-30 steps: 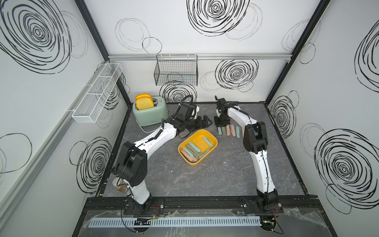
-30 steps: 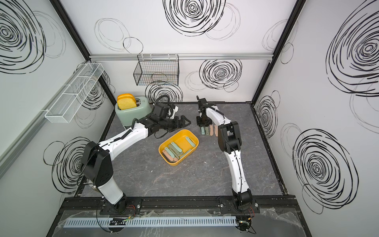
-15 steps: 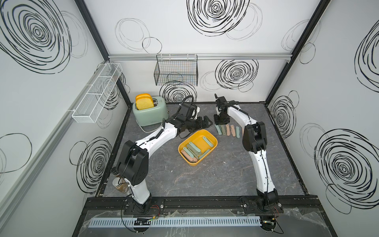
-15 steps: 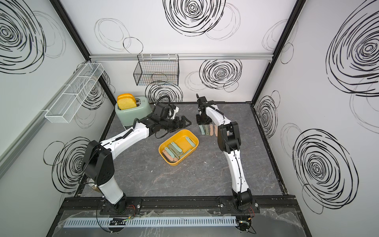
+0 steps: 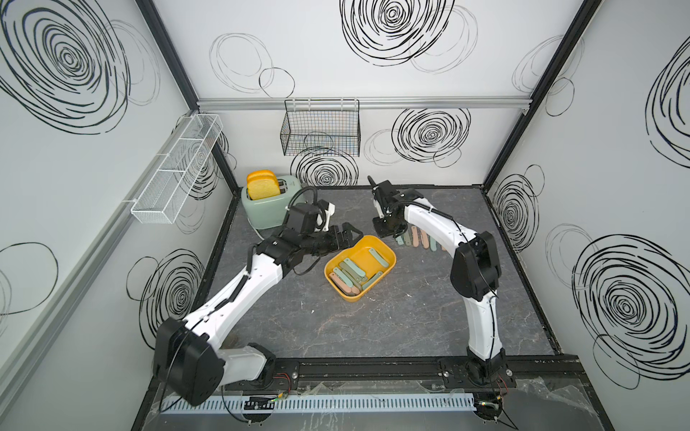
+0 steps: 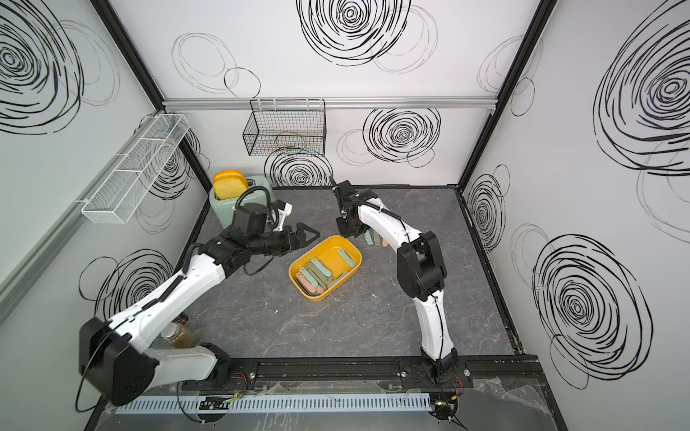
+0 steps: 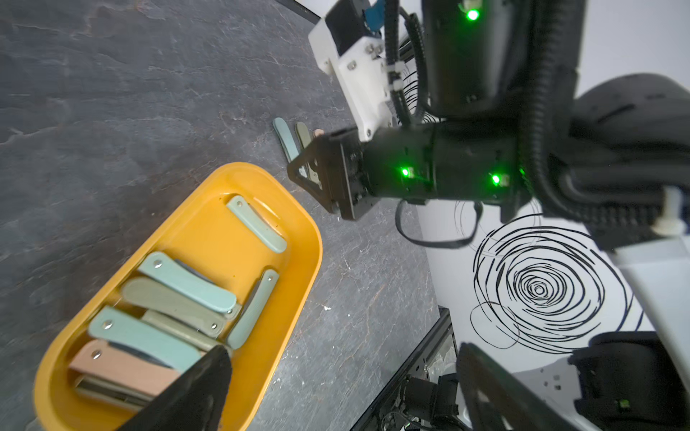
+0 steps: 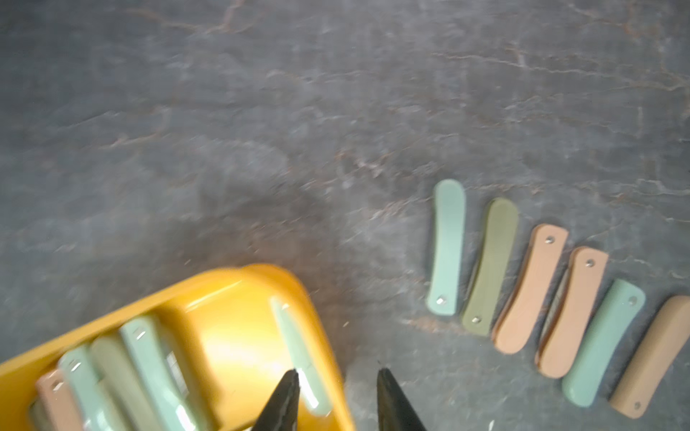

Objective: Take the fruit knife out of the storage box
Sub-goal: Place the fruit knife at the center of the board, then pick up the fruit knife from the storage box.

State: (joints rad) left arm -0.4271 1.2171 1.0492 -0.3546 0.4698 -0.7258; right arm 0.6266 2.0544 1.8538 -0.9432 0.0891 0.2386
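The storage box (image 5: 390, 259) is a mustard-yellow tub in mid-table, seen in both top views (image 6: 332, 253) and both wrist views. Several folded fruit knives (image 5: 351, 276) in pastel green, olive and pink lie in it. More fruit knives (image 8: 522, 283) lie in a row on the table just right of it. My left gripper (image 5: 353, 237) hovers by the box's far-left corner, open wide and empty. My right gripper (image 8: 338, 377) hangs between the box's far end and the row, its jaws a little apart with nothing between them.
A sage-green toaster (image 5: 269, 205) holding yellow toast stands at the back left. A black wire basket (image 5: 321, 132) hangs on the back wall and a long white mesh basket (image 5: 175, 168) on the left wall. A jar (image 6: 175, 332) sits under my left arm.
My right gripper's jaws have parted, and it has drifted from the row's left end towards the box. My left arm has swung its elbow out to the left.
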